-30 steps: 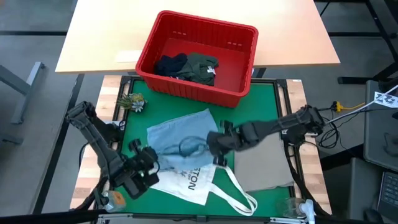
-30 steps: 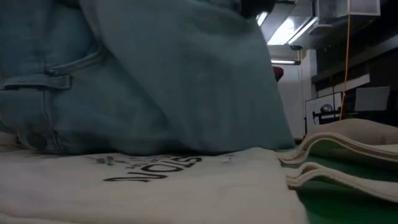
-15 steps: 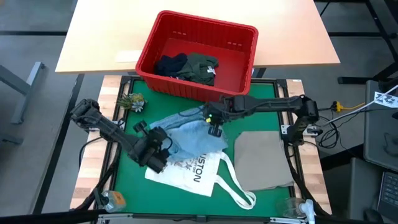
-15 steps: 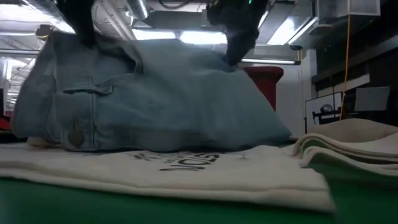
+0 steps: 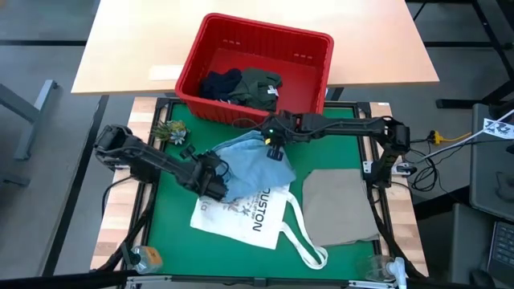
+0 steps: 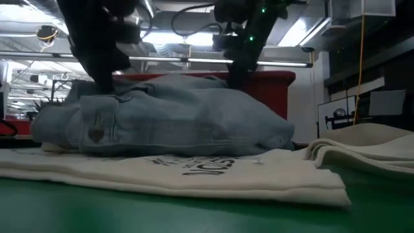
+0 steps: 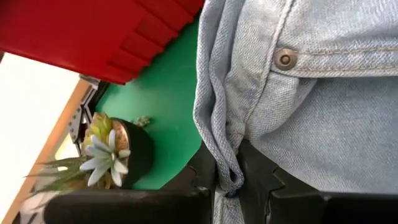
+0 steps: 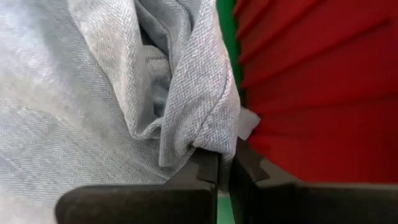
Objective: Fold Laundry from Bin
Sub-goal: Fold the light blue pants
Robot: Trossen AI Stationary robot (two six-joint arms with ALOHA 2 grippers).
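We find the light blue denim jeans [image 5: 245,168] bunched on the green mat [image 5: 337,156], lying partly over the white tote bag [image 5: 241,215] and just in front of the red bin [image 5: 309,64]. The left gripper [image 5: 215,178] pinches the jeans at their near left edge; in its wrist view we see a seam fold by a rivet caught between the narrow-set fingers [image 7: 255,177]. The right gripper [image 5: 274,147] clamps the far right edge of the denim beside the bin's front wall, its fingers [image 8: 208,168] nearly touching with a fold of cloth between them. Inside the bin we see a dark olive shirt [image 5: 261,84] and a dark navy garment [image 5: 218,83] side by side. A folded beige cloth [image 5: 341,207] lies on the mat to the right of the tote's handles. A small potted succulent [image 5: 170,131] stands at the mat's far left corner.
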